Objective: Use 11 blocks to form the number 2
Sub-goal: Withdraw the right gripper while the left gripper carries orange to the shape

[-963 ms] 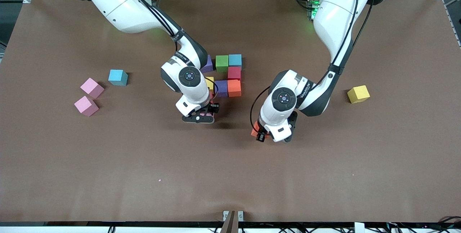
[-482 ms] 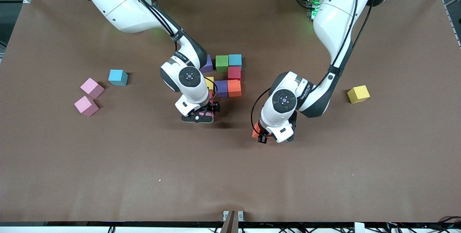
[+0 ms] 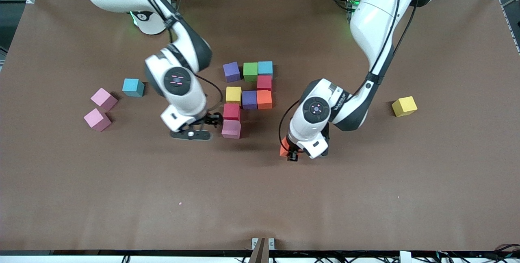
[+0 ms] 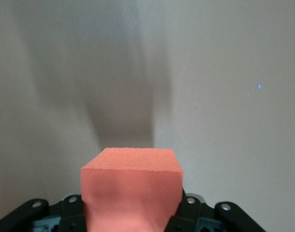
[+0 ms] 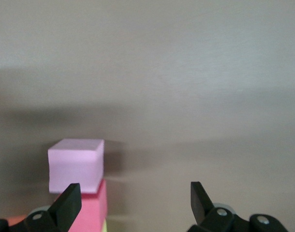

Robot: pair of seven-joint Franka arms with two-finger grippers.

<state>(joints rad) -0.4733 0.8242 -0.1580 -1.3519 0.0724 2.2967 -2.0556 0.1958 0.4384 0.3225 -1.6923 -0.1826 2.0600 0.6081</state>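
A cluster of blocks lies mid-table: purple (image 3: 231, 71), green (image 3: 250, 71) and light blue (image 3: 265, 68) in a row, then red (image 3: 264, 82), orange (image 3: 264, 99), purple (image 3: 249, 99), yellow (image 3: 233, 94), red (image 3: 231, 111) and pink (image 3: 231, 129). My right gripper (image 3: 191, 135) hangs open beside that pink block (image 5: 76, 165), toward the right arm's end, with nothing between its fingertips (image 5: 67, 205). My left gripper (image 3: 292, 153) is shut on an orange block (image 4: 130, 188), low over bare table toward the left arm's end of the cluster.
Two loose pink blocks (image 3: 104, 99) (image 3: 97, 119) and a light blue one (image 3: 133, 87) lie toward the right arm's end. A yellow block (image 3: 404, 106) sits alone toward the left arm's end.
My right gripper opened, let go of the pink block at the cluster's near end and drew away toward the right arm's end. My left gripper edged toward the cluster with the orange block.
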